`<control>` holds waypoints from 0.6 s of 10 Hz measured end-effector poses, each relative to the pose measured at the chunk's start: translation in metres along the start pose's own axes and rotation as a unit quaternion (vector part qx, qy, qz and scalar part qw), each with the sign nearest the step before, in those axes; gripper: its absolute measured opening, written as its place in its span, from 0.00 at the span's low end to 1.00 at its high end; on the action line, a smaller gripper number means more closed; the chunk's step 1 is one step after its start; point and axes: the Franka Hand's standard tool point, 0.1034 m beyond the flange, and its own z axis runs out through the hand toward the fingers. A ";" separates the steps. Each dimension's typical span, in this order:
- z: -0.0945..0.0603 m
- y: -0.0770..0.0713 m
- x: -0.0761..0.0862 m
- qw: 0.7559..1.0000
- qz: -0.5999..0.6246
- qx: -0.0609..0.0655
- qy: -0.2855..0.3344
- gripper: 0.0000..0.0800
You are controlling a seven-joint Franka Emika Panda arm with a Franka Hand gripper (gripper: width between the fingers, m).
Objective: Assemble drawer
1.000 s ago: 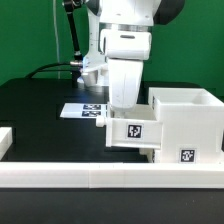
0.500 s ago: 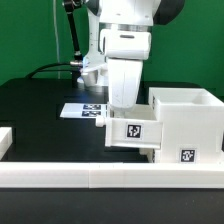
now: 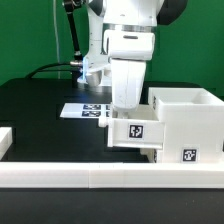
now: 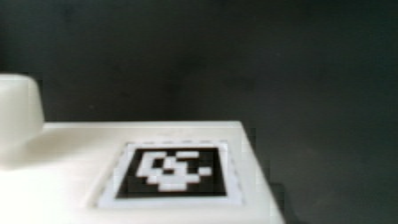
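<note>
The tall white housing (image 3: pixel 185 120) stands at the exterior view's right, with a tag low on its front. A smaller white tray (image 3: pixel 135 131) with a square tag sits against the housing's open side and seems partly inside it. My gripper (image 3: pixel 125 110) hangs straight down onto the tray's far side. Its fingertips are hidden behind the tray wall, so I cannot tell whether they are open or shut. The wrist view shows a white surface with a tag (image 4: pixel 173 170) very close and blurred, with no fingers in sight. A second tray is not clearly in view.
The marker board (image 3: pixel 85 110) lies flat on the black table behind the tray. The low white border rail (image 3: pixel 100 178) runs across the front. A white piece (image 3: pixel 5 140) shows at the exterior view's left edge. A green wall stands behind.
The arm has shifted very slightly toward the exterior view's right. The tray and housing have shifted with it.
</note>
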 end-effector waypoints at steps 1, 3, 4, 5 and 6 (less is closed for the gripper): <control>0.000 0.000 -0.001 1.000 0.001 0.000 0.000 0.05; 0.000 0.000 -0.001 1.000 0.001 0.000 0.000 0.05; 0.000 0.000 -0.001 1.000 0.000 0.000 0.000 0.05; 0.001 -0.001 -0.001 1.000 -0.011 0.001 0.000 0.05; 0.001 -0.001 -0.002 1.000 -0.018 0.002 -0.001 0.05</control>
